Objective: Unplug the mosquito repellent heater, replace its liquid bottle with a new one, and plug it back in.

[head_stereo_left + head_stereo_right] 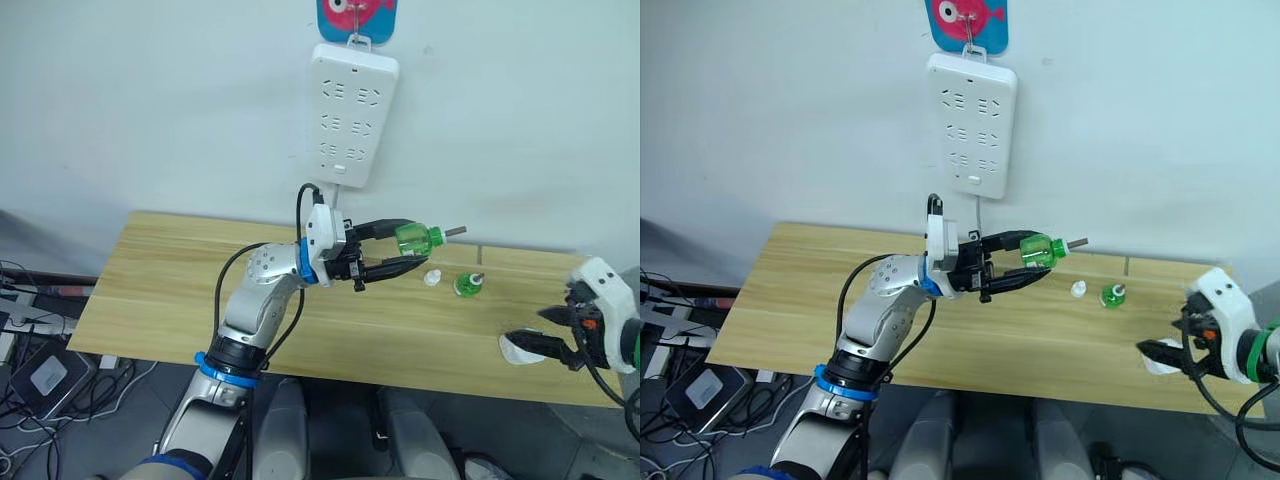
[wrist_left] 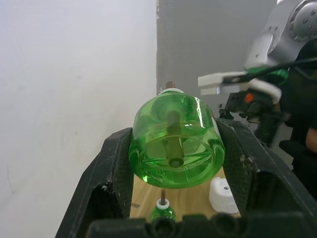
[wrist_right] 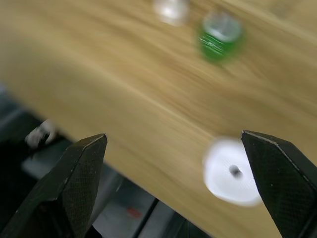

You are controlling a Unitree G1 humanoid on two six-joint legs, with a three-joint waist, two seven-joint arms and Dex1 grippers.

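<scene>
My left gripper [image 1: 408, 250] is shut on a green liquid bottle [image 1: 418, 240], held on its side above the table with its wick pointing right. The bottle's round base faces the left wrist view [image 2: 174, 141]. A second green bottle [image 1: 467, 284] stands upright on the wooden table [image 1: 180, 290], with a small white cap [image 1: 432, 277] beside it. The white mosquito repellent heater [image 1: 515, 352] lies near the table's front right edge. My right gripper [image 1: 525, 325] is open just over it, and the heater [image 3: 232, 171] sits between the spread fingers in the right wrist view.
A long white power strip [image 1: 352, 112] hangs on the wall above the table's back edge, its cord running down behind the left arm. Cables and boxes lie on the floor at the left. The table's left half is bare wood.
</scene>
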